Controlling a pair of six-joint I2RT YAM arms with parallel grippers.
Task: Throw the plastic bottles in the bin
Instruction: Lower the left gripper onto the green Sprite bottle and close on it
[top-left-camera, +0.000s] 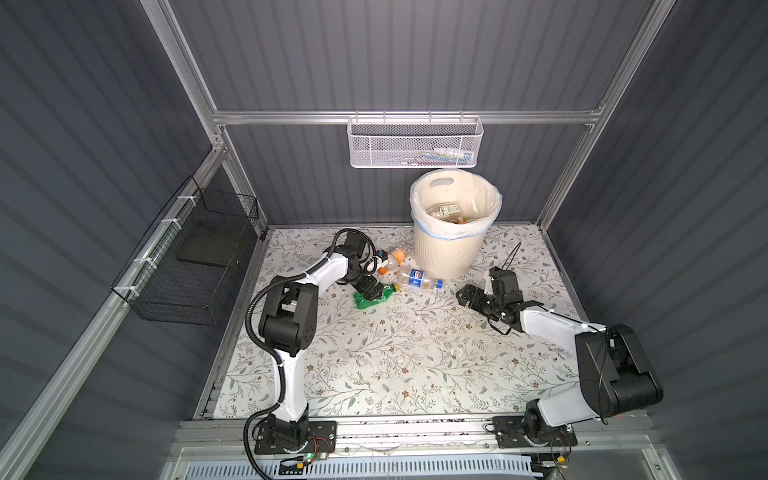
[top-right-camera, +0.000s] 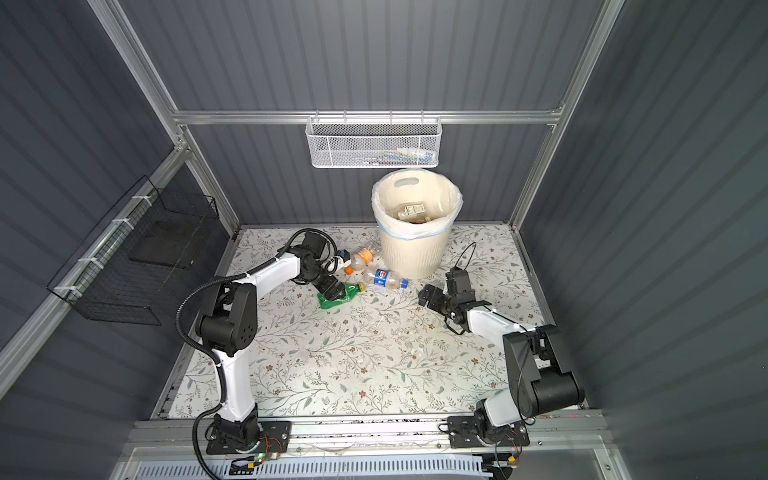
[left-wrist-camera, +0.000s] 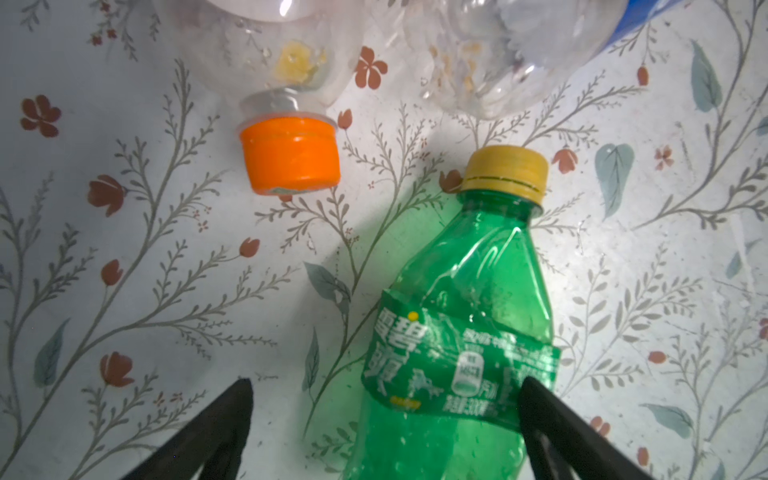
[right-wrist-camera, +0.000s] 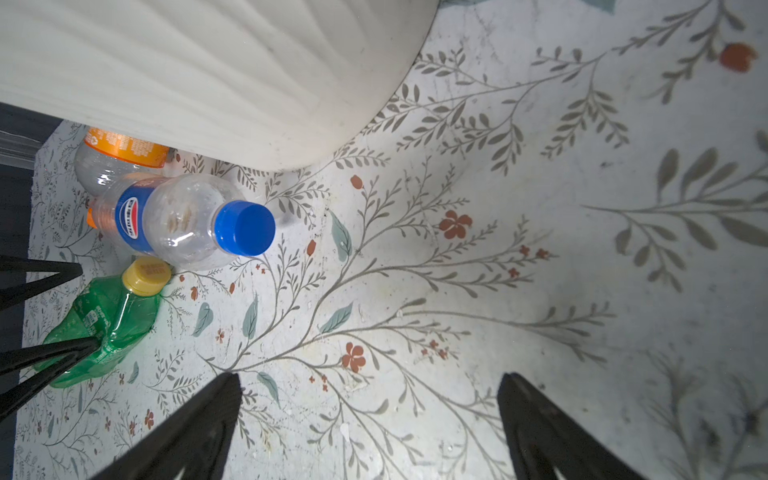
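Note:
A green bottle (left-wrist-camera: 465, 311) with a yellow cap lies on the floral table, left of the bin (top-left-camera: 451, 253). My left gripper (left-wrist-camera: 386, 386) is open and straddles its labelled body, one finger against its side; in both top views the left gripper (top-left-camera: 371, 293) sits over the green bottle (top-left-camera: 360, 303). Next to it lie a clear bottle with a blue label and cap (right-wrist-camera: 187, 220), and a clear bottle (left-wrist-camera: 291, 153) with an orange label and cap. Some bottles (top-left-camera: 446, 210) lie inside the bin. My right gripper (right-wrist-camera: 370, 386) is open over bare table, right of the bin's base.
A white mesh basket (top-left-camera: 413, 143) hangs on the back rail above the bin. A black wire basket (top-left-camera: 195, 266) is fixed to the left wall. The bin (right-wrist-camera: 208, 75) stands close in front of the right gripper (top-left-camera: 462, 296).

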